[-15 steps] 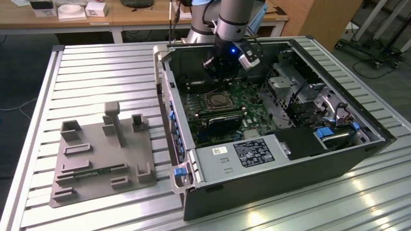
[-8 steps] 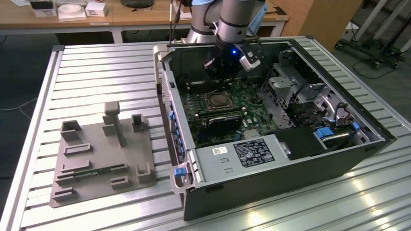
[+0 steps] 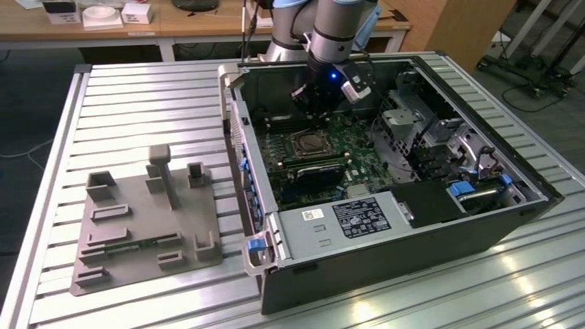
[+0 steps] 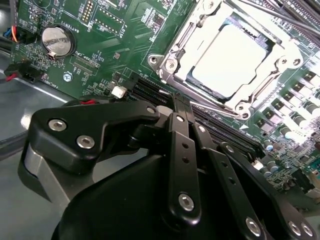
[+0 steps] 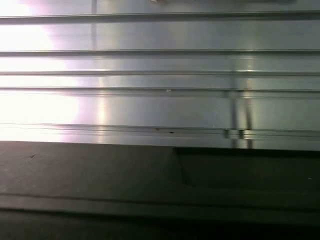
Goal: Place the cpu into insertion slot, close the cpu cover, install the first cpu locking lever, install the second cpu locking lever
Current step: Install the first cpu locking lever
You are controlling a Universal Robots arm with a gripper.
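The cpu (image 4: pixel 231 59), with its pale silvery top, lies flat in the insertion slot (image 3: pixel 309 144) on the green motherboard. The cpu cover (image 4: pixel 186 44), a silvery frame, lies down around the chip. Thin metal levers (image 4: pixel 266 84) run along the frame's sides; I cannot tell whether they are latched. My gripper (image 4: pixel 180 100) hangs just beside the socket, its black fingers (image 4: pixel 174 131) pressed together with nothing between them. In the exterior view the gripper (image 3: pixel 311 113) hovers inside the open computer case (image 3: pixel 393 274), slightly behind the socket.
Long black memory slots (image 4: pixel 150 92) lie between the gripper and the socket. A coin battery (image 4: pixel 58 40) sits on the board. A grey parts fixture (image 3: pixel 146 219) stands on the ribbed metal table (image 3: pixel 137 103) at the exterior view's left. Drive cages (image 3: pixel 429 130) fill the case's other side.
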